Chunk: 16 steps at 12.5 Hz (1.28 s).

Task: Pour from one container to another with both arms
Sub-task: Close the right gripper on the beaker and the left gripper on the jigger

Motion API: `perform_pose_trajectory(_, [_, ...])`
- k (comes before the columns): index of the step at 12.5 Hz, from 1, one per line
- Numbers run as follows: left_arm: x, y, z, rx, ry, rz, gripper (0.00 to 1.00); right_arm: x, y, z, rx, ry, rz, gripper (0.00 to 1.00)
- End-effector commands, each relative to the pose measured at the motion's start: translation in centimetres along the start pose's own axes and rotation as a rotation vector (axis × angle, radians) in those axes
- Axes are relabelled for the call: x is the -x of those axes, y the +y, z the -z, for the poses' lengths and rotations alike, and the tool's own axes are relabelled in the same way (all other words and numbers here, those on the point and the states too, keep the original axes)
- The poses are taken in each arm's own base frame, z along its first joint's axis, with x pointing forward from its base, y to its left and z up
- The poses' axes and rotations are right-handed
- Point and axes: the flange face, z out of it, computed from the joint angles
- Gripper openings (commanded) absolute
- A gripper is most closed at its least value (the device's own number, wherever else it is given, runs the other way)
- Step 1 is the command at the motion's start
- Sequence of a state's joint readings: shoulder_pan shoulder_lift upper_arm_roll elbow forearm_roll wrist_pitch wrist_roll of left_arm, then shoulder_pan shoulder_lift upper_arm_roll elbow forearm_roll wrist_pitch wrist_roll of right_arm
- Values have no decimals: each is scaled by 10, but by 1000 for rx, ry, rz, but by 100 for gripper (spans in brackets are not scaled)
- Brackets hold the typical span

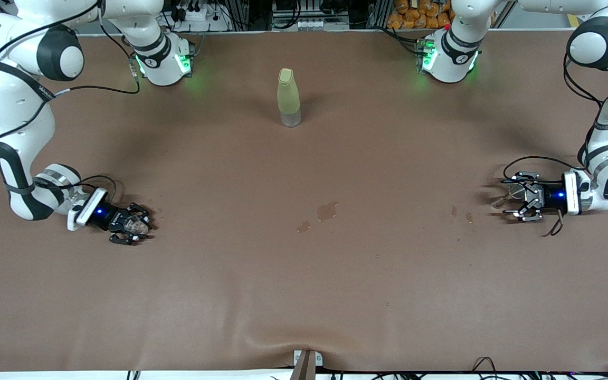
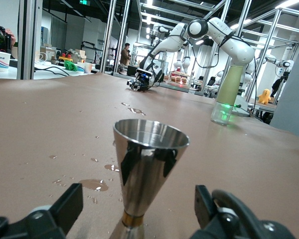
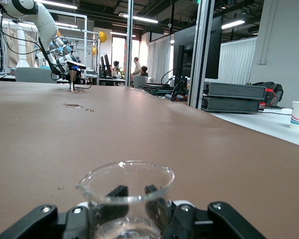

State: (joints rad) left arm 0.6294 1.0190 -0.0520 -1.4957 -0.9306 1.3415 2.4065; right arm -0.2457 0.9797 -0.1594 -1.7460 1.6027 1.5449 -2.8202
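Observation:
The small clear glass cup (image 1: 135,225) (image 3: 124,191) stands on the table at the right arm's end, and my right gripper (image 1: 138,227) (image 3: 135,199) is shut on its lower body, low over the table. At the left arm's end stands the silvery hourglass jigger (image 1: 511,193) (image 2: 149,157), upright. My left gripper (image 1: 510,198) (image 2: 137,215) is open around its narrow waist. Its fingers (image 2: 65,209) stand well clear of the metal on both sides.
A tall yellow-green bottle (image 1: 288,97) (image 2: 228,89) stands mid-table, nearer the robots' bases. Wet patches (image 1: 326,211) lie on the brown table cover (image 1: 304,295) at the middle, with smaller drops (image 1: 461,214) beside the jigger.

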Motion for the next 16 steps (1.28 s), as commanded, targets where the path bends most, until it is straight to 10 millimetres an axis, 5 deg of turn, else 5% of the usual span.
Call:
perform_pose_trajectory(1, [0,0,-1,4,36,-19,93,10,-8,-11,19,24,213,3])
perform_pose_trajectory(6, [-1,-2,-4,4,39,-21,68,-27,3,-38,-45,47,58,0])
perform_pose_trajectory(9, [-5,-4,-4,8,32,-17,43,-61,10,-55,-118,72,-29,0])
perform_pose_trajectory(10, [-4,-3,-4,9,32,-13,22,-76,12,-60,-146,83,-60,0])
perform_pose_trajectory(12, [-2,-3,-6,6,39,-11,0,-107,18,-70,-201,92,-112,0])
perform_pose_trajectory(16, [-7,-4,-4,8,32,-1,0,-187,5,-80,-278,90,-241,0])
